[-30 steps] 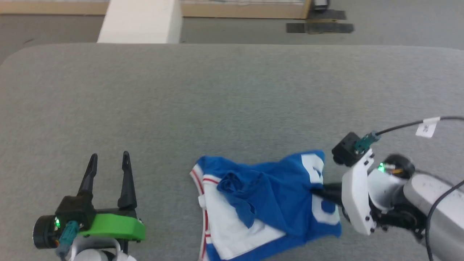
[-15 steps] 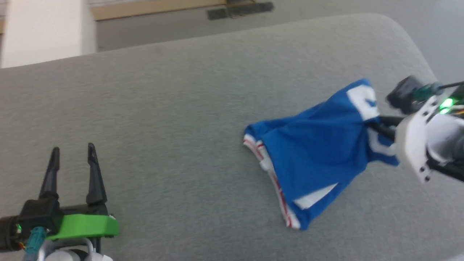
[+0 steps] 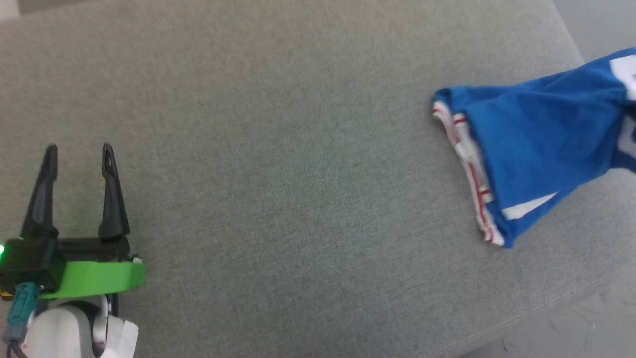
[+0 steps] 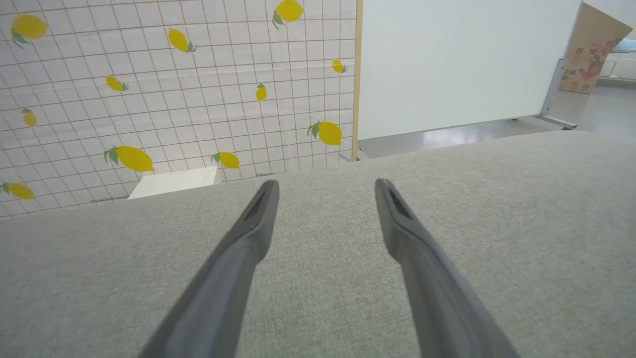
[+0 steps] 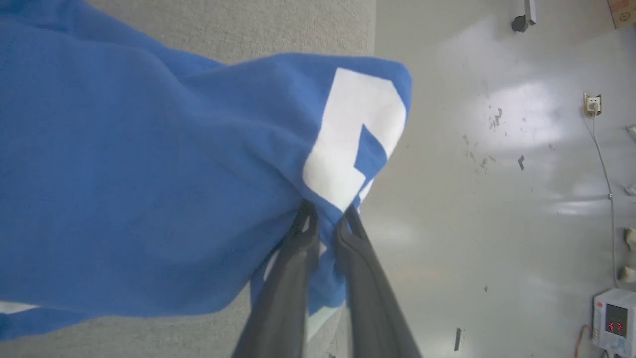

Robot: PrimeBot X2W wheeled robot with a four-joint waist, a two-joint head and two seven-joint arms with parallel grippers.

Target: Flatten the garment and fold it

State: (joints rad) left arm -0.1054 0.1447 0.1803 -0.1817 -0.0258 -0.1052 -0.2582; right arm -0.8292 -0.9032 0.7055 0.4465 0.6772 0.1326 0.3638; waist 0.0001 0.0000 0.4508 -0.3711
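Currently pinching the shirt (image 5: 149, 174) beside its white number with the right claw (image 5: 328, 211) at the table's (image 3: 273, 149) right edge — holding the left claw (image 3: 78, 147) spread over the grey top, well apart.

Royal-blue garment (image 3: 536, 144) with white number, red-striped white trim, grey table (image 3: 298, 149), lemon-patterned white wall (image 4: 174, 89)

L claw (image 3: 78, 148) sits lower left in head view, fingers pointing up-frame, spread wide apart, nothing btwn them. Behind the fingers: black body w/ a green bracket (image 3: 94, 281) across it, pale rounded wrist (image 3: 59, 333) below. R claw (image 5: 328, 209), seen in its own wrist view: both fingers nearly together, approx parallel, tips pinched on a fold of the garment (image 5: 149, 174), right by a white numeral.
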